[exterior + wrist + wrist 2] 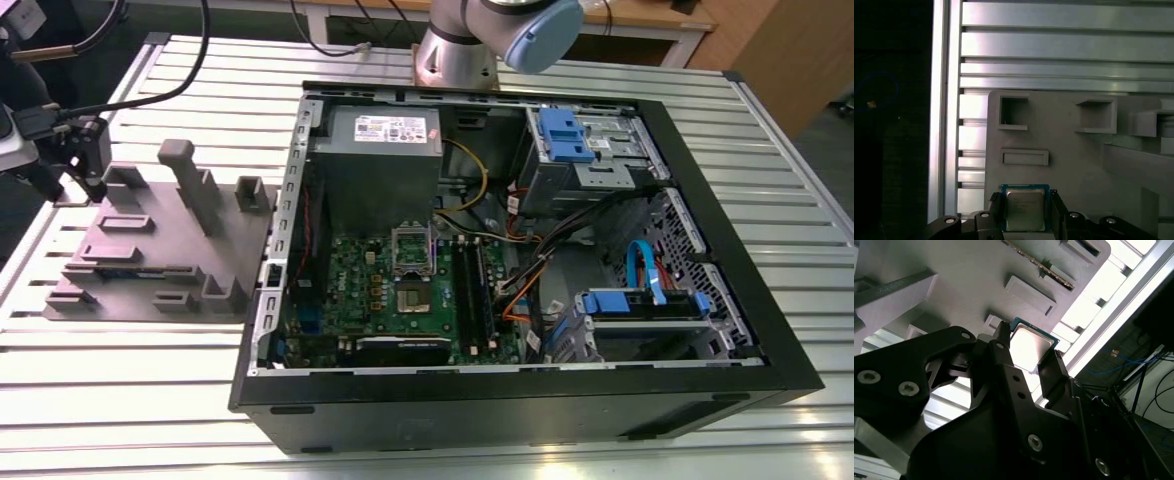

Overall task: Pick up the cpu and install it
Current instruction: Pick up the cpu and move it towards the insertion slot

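Checked the slatted metal table (134,400): bears an open computer case (534,405) lying on its side and, just beside it toward the exterior view's left, a grey block (147,250) of pockets and posts. Looked into the case: found the green board (380,265) lying flat, with its socket frame (411,262) near the middle, well apart from the block.

Located the gripper (1025,195) at the block's edge farthest from the case (dark, with cables trailing, in the exterior view). Found it clenched on the cpu (1024,212), one finger (995,207) against each opposite side, as seen in both wrist views. Placed the cpu at the block's edge, between the fingers, metal top facing the first wrist camera. Could not tell whether lifted clear of the block or resting on it.

Judged progress as early: grasp made, carry across to the case not yet done, seating in the socket frame not yet done.
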### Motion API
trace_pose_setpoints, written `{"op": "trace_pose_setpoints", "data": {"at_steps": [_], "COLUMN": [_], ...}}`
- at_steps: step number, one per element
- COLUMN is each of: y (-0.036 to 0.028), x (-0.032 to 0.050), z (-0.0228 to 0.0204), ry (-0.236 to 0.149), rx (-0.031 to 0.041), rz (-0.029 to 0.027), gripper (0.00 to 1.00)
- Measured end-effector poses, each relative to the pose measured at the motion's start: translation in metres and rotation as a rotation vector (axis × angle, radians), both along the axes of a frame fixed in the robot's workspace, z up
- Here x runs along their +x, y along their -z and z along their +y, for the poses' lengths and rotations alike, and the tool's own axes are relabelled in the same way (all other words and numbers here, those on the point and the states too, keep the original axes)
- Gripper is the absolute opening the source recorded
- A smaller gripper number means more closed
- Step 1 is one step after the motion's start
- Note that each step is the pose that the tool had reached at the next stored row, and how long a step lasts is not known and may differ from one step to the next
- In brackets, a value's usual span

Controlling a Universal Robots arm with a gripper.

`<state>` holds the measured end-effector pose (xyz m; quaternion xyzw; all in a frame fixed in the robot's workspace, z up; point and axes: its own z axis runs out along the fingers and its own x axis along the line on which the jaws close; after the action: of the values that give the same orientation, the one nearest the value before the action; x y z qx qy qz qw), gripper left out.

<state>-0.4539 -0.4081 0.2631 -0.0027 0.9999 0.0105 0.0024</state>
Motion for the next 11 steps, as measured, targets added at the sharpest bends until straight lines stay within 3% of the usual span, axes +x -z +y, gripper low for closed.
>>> {"op": "trace_pose_setpoints", "data": {"at_steps": [11], "y": [-0.0030], "x": [0.0000], "z": [0.0001], "ry": [0.000], "rx": [0.0000], "rz": [0.0000], "gripper": [0.47]}}
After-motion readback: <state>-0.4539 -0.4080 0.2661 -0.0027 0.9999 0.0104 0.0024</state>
